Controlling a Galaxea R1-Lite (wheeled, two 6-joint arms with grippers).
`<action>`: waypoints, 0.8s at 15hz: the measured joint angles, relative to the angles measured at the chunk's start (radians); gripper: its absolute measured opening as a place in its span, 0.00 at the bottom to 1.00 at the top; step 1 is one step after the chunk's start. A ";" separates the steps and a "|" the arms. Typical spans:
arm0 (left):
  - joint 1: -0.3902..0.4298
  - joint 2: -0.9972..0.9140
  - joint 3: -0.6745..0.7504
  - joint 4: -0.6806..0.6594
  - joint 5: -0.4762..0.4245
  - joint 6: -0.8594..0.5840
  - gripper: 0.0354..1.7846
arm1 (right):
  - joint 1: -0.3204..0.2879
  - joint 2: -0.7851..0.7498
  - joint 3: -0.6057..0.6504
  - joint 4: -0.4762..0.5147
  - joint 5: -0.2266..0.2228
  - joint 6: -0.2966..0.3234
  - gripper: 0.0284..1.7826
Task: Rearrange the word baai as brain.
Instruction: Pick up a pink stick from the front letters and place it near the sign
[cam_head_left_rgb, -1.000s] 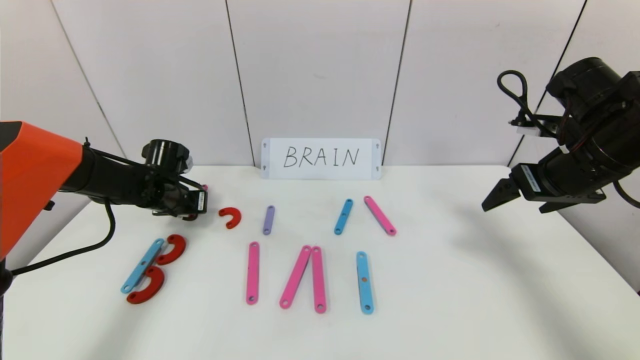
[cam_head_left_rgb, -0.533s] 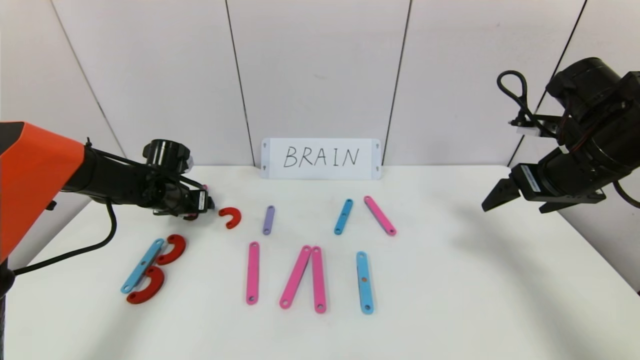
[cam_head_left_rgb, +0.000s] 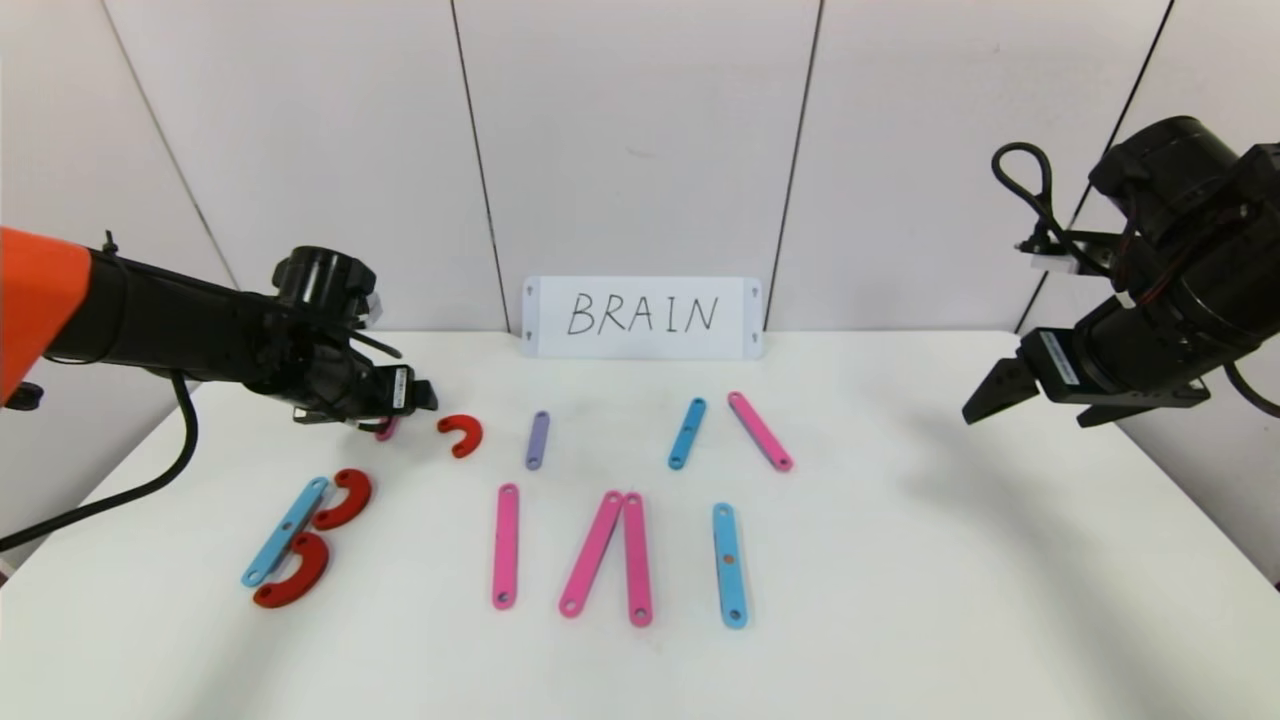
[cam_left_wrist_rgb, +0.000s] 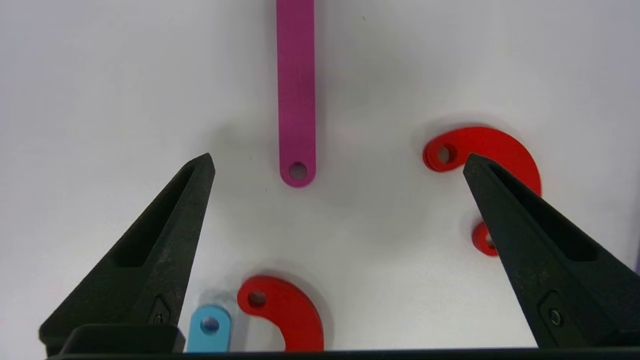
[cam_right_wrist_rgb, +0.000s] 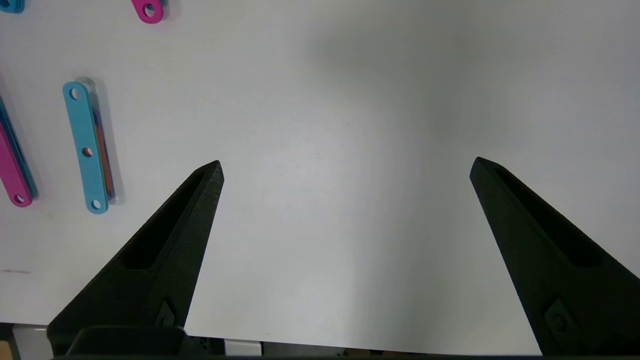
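Left wrist view: left gripper (cam_left_wrist_rgb: 339, 165) hovers spread wide, empty, above a pink strip (cam_left_wrist_rgb: 296, 90) at 12 o'clock, red curve (cam_left_wrist_rgb: 492, 152) at 3. Right gripper (cam_right_wrist_rgb: 346, 167) parked, agape.

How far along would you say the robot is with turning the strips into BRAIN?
Done: a B stands at front left, a light-blue strip with two red curves. In hand: nothing; the left claw hangs open over a pink strip beside a loose red curve, likely R parts. Left: R, A, I and N remain unfinished. The right claw waits open at the right.
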 joint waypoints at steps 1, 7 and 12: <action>-0.015 -0.022 0.000 0.040 0.000 -0.011 0.98 | 0.000 0.000 -0.001 0.000 -0.001 0.000 0.97; -0.177 -0.145 0.003 0.291 0.001 -0.166 0.98 | -0.009 -0.009 -0.001 0.000 -0.002 0.000 0.97; -0.290 -0.171 0.022 0.383 0.006 -0.303 0.98 | -0.017 -0.018 -0.001 0.000 -0.002 0.000 0.97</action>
